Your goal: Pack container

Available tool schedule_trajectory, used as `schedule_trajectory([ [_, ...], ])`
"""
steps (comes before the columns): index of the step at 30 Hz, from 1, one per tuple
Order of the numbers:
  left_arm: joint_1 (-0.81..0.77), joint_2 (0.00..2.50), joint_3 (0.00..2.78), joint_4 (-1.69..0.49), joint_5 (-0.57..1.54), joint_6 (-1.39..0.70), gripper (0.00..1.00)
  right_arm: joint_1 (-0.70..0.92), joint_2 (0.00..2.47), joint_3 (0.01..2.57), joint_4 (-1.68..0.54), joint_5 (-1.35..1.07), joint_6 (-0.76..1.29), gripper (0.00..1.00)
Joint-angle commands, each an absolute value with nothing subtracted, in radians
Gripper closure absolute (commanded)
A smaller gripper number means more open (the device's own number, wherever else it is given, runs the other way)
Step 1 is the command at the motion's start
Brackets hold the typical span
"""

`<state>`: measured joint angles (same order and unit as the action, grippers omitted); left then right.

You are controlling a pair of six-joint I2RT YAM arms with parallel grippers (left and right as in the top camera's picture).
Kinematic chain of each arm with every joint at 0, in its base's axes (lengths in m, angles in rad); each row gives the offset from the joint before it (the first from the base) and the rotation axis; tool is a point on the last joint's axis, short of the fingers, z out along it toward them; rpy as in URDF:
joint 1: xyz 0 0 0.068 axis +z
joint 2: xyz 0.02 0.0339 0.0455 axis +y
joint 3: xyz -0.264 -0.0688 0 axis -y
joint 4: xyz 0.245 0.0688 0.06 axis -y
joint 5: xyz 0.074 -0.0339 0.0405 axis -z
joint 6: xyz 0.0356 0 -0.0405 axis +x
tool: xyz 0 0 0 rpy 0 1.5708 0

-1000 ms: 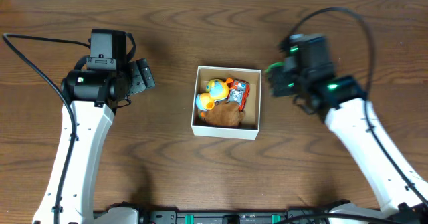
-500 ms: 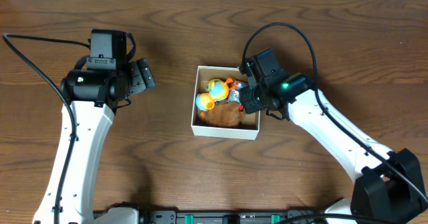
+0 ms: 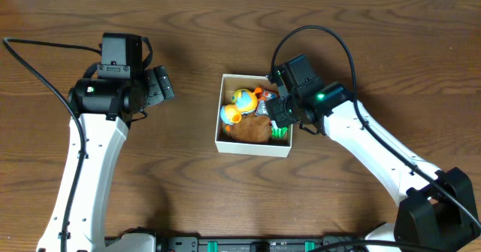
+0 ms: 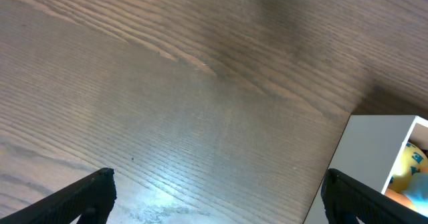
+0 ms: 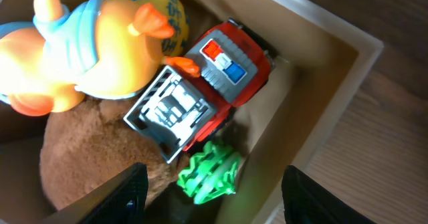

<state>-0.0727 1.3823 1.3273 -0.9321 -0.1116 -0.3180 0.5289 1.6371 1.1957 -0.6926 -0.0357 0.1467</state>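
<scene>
The container [image 3: 252, 148] is a small white box with a brown inside, at the table's middle. In it lie a yellow duck [image 3: 239, 100], a red truck [image 3: 267, 101], a brown plush [image 3: 248, 130] and a green toy [image 3: 280, 132]. My right gripper [image 3: 282, 116] hovers over the box's right side, open. In the right wrist view the green toy [image 5: 210, 170] lies loose between the spread fingers [image 5: 214, 190], beside the truck [image 5: 200, 83], duck [image 5: 80, 43] and plush [image 5: 87, 157]. My left gripper [image 3: 159, 86] is open and empty, left of the box, over bare wood [image 4: 217, 197].
The box's white wall [image 4: 364, 157] shows at the right edge of the left wrist view. The box's inner right wall [image 5: 314, 70] stands close to my right finger. Dark wood tabletop [image 3: 188, 199] surrounds the box.
My right arm swung left from beside the box to over its right side. The green toy now shows in the box's front right corner. The left arm has not moved.
</scene>
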Motion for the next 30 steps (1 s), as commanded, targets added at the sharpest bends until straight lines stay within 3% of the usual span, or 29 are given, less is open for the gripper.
schedule_trajectory([
  [1, -0.070, 1.386, 1.339, -0.935, -0.095, -0.319, 0.02, 0.535, 1.638, 1.196, -0.691, 0.020, 0.133, 0.34],
  [4, -0.080, 1.385, 1.339, -0.926, 0.000, -0.258, 0.00, 0.529, 1.638, 1.197, -0.691, 0.079, 0.145, 0.36],
  [7, -0.133, 1.385, 1.339, -0.911, 0.095, -0.170, 0.05, 0.505, 1.633, 1.197, -0.692, 0.158, 0.284, 0.36],
  [13, -0.357, 1.387, 1.339, -0.876, 0.112, 0.028, 0.06, 0.356, 1.608, 1.197, -0.698, 0.140, 0.499, 0.36],
  [20, -0.557, 1.445, 1.339, -0.776, -0.012, 0.079, 0.05, 0.156, 1.608, 1.197, -0.778, 0.089, 0.511, 0.33],
  [24, -0.580, 1.536, 1.339, -0.748, -0.012, 0.078, 0.05, 0.073, 1.608, 1.197, -0.834, 0.089, 0.508, 0.32],
  [30, -0.578, 1.681, 1.339, -0.698, -0.012, 0.078, 0.10, -0.001, 1.608, 1.197, -0.898, 0.089, 0.507, 0.41],
])
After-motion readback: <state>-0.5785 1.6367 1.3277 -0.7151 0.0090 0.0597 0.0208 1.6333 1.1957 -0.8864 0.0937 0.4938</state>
